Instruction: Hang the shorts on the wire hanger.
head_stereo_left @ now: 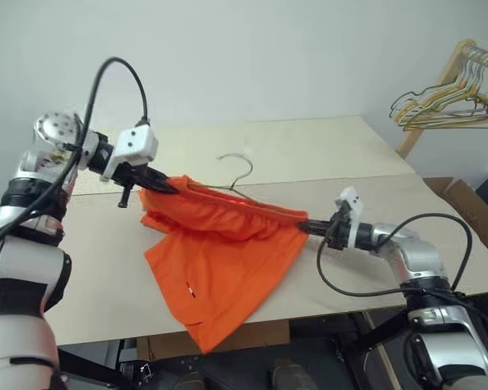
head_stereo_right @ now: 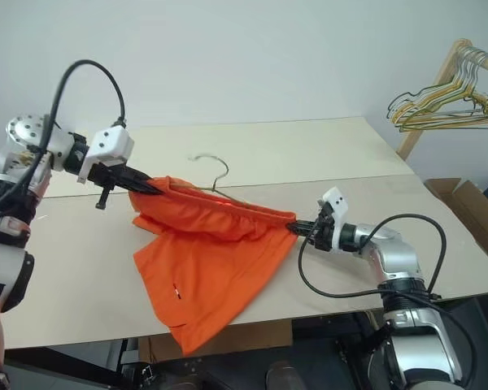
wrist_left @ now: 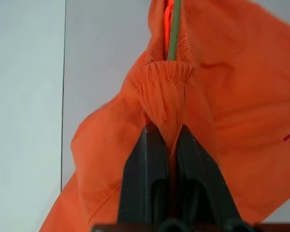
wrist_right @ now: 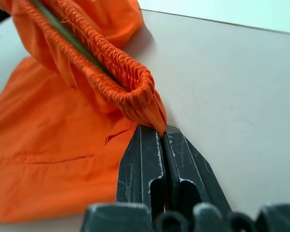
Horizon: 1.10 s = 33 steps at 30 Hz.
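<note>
Above the middle of the bench (head_stereo_left: pixel 350 154), the shorts (head_stereo_left: pixel 220 268) hang stretched left to right by their waistband, each end pinched in a closed gripper: left gripper (head_stereo_left: pixel 164 188), right gripper (head_stereo_left: pixel 305 227). The wire hanger (head_stereo_left: pixel 237 177) lies inside the waistband along that axis, hook rising behind. Spare hangers (head_stereo_left: pixel 447 106) sit far right, well apart.

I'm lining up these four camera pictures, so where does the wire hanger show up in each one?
Left eye: wire hanger, hook above the shorts, picture centre.
Right eye: hook left of centre.
Left wrist: green wire inside the waistband, top.
Right wrist: wire in the waistband, upper left.
Shared landmark: the orange gathered waistband.
</note>
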{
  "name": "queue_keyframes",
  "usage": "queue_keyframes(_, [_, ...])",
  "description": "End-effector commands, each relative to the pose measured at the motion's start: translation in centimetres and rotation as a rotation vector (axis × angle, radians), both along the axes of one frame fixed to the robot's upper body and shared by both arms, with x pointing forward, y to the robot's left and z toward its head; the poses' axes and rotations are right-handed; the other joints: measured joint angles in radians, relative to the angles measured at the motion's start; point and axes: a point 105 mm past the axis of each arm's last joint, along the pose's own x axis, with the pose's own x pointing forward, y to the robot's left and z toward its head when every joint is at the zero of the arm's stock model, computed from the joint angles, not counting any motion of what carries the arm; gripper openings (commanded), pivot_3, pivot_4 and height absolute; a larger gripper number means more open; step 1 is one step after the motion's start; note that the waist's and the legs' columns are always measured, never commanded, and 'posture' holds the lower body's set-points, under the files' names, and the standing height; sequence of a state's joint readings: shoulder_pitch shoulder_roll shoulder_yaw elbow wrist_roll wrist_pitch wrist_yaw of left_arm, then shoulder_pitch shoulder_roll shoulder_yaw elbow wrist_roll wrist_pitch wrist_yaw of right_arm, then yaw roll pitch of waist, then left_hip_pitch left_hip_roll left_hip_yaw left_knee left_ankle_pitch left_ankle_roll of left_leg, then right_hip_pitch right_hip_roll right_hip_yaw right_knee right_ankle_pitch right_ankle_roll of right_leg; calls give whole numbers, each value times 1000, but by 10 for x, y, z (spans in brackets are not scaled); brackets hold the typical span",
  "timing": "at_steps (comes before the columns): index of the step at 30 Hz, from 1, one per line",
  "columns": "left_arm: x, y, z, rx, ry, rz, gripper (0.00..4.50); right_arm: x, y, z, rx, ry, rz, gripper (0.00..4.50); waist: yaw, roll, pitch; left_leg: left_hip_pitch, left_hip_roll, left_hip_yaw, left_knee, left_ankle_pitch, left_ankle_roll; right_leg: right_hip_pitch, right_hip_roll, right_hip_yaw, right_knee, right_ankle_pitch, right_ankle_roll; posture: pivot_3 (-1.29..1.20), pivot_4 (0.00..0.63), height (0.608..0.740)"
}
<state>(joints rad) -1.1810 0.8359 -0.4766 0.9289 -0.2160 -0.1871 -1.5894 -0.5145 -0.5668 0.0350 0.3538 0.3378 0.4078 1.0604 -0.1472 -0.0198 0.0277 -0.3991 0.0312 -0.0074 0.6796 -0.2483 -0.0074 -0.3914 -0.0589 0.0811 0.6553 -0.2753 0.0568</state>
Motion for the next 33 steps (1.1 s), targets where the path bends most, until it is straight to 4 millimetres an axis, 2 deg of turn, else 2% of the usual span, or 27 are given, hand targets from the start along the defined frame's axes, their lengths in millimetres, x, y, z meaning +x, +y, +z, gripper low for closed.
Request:
queue_keyframes(1, [7,6,19,-28,-97,50,0,-2,-20,37,-184,-205,33,20,2,1,0,0,0,0,0,0,0,0,0,0,0,0,0,-113,0,740])
queue_keyframes(4, [11,-3,18,-53,-122,42,0,-4,-12,62,-311,-335,102,20,0,1,1,-1,0,0,1,0,0,-1,-1,0,0,0,0,-119,0,740])
queue_keyframes(9, [17,-14,20,-103,-164,36,0,-2,0,95,-427,-493,157,20,-6,1,1,1,1,0,0,0,0,-1,1,0,0,0,0,-138,0,740])
queue_keyframes(12, [16,-21,21,-139,-176,11,0,-1,7,107,-485,-566,183,20,-8,1,1,0,1,1,0,0,0,-2,0,0,0,0,0,-141,0,740])
queue_keyframes(15, [16,-27,22,-187,-172,0,0,-1,13,108,-521,-596,216,20,-6,1,1,0,1,1,0,0,0,-2,0,0,0,0,0,-141,0,740])
queue_keyframes(20, [12,-30,11,-159,-159,-36,0,2,22,108,-542,-653,233,20,-6,1,1,0,0,1,0,0,0,-1,-1,0,1,0,0,-132,0,740])
queue_keyframes(28, [9,-42,6,-183,-149,-69,0,-4,40,112,-513,-707,322,20,-6,1,1,0,0,1,0,0,0,-1,-1,0,2,0,0,-127,0,740])
queue_keyframes(33, [8,-48,10,-221,-151,-91,0,-3,41,105,-550,-705,340,20,-6,1,1,0,0,0,1,0,0,-1,-1,0,2,0,0,-132,0,740])
